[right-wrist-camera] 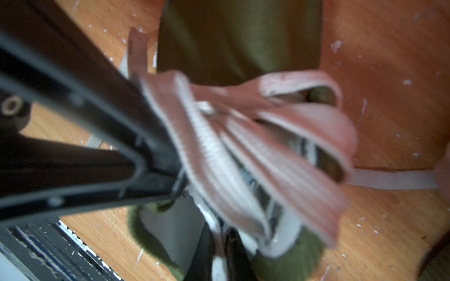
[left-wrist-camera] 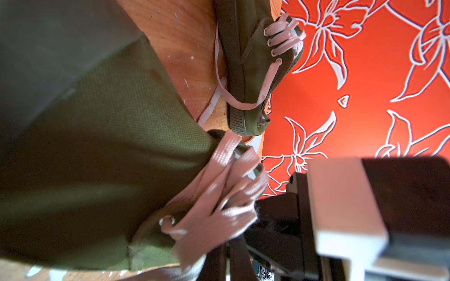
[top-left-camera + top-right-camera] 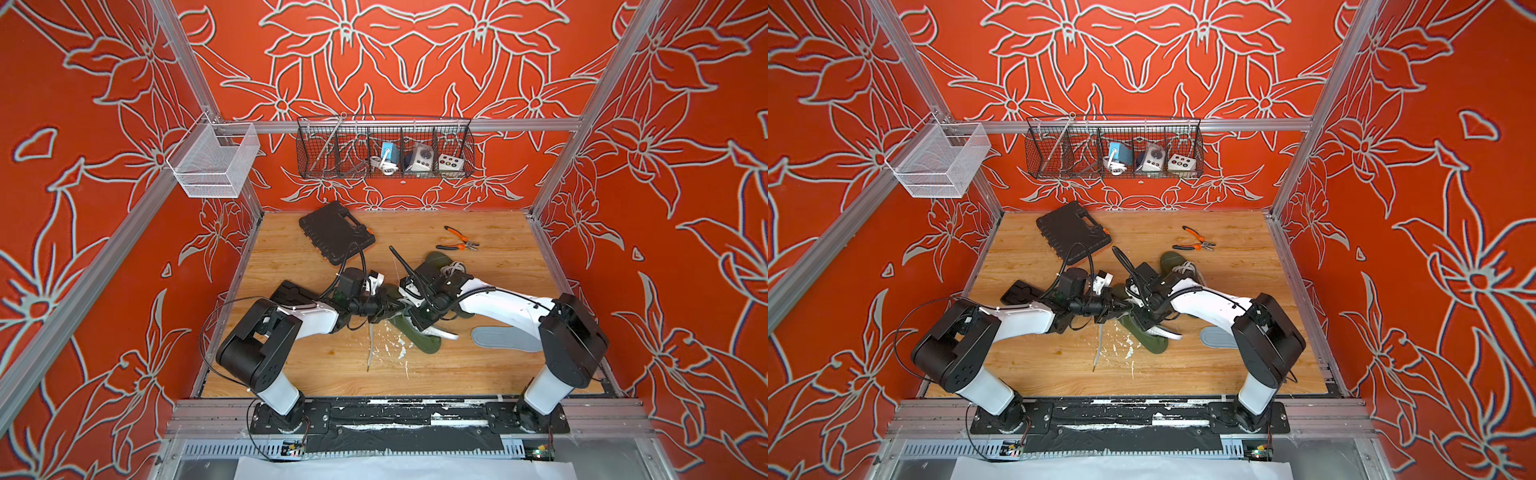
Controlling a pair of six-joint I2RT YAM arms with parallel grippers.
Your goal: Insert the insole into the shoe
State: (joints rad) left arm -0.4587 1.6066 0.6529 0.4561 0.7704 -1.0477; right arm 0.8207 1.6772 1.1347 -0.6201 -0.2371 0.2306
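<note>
Though crowded by both wrists, sits mid-table: near shoe (image 3: 424,338), olive, mostly covered from above. Clamped shut at its laced throat from the left: left gripper (image 1: 179,186). Closed down on the same throat from the right: right gripper (image 1: 222,261). Whether on lace or tongue, too blurred to tell. Bunched across the opening between them: pale laces (image 2: 219,175), barring the way in.

Lying flat on the wooden table (image 3: 478,374), right of the near shoe and apart from it, inside neither shoe: grey insole (image 3: 505,338), one end hidden under the right arm's elbow.

Behind the right wrist: far shoe (image 3: 440,259), same olive, laced. Toward the back wall: black tool case (image 3: 334,237) and orange-handled pliers (image 3: 459,242), well apart. Under the left forearm: flat black piece (image 3: 291,293), partly covered. Just in front of the left gripper: thin pale strip (image 3: 370,345) among white flecks. Hung above: black wire basket (image 3: 307,149) and white mesh basket (image 3: 208,166).

Counted: two shoes, one insole, two arms, two baskets, one tool case, one pair of pliers.
</note>
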